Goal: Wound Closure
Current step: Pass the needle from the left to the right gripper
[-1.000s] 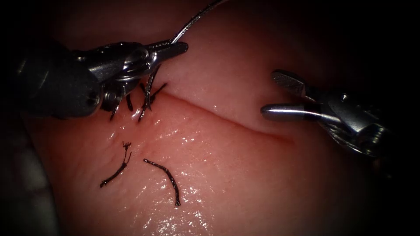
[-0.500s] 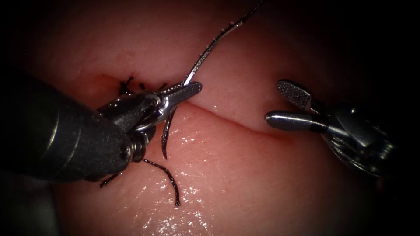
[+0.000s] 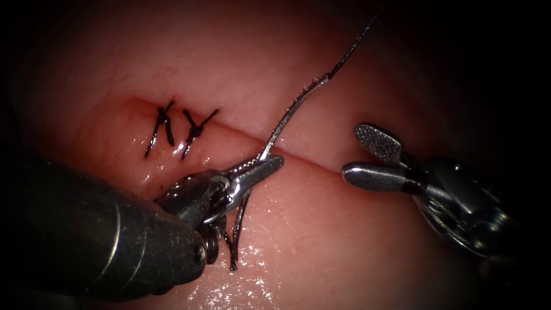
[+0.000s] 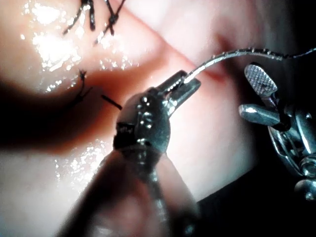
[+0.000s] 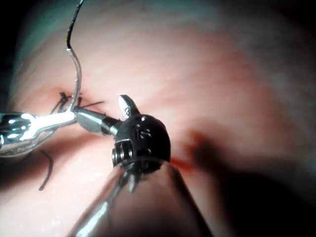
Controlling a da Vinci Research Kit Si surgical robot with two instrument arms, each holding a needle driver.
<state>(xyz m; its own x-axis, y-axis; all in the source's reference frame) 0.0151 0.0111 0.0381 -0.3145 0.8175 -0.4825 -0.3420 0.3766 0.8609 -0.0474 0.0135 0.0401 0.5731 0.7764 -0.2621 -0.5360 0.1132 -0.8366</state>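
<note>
My left tool [image 3: 268,165] comes in from the lower left, its jaws shut on the curved needle [image 3: 290,112] near mid-curve, just above the cut [image 3: 321,165]. The needle is free of the tissue [image 3: 344,241]. One end rises up and right to the dark thread [image 3: 359,34]; the other points down past the jaws. My right tool [image 3: 364,156] hovers open over the cut's right end, holding nothing. The left wrist view has the left tool [image 4: 183,85], needle [image 4: 222,57] and right tool [image 4: 259,96]. In the right wrist view the right tool [image 5: 111,112] faces the needle [image 5: 76,74].
Two dark knotted stitches [image 3: 175,127] close the cut's left end. A cut end of thread [image 3: 231,255] lies on the wet tissue below the left tool's jaws. The left tool's thick shaft [image 3: 86,241] covers the lower left tissue.
The left tool has carried the needle down and to the right, from above the cut's left end to its middle, uncovering the two stitches. The right tool has barely moved.
</note>
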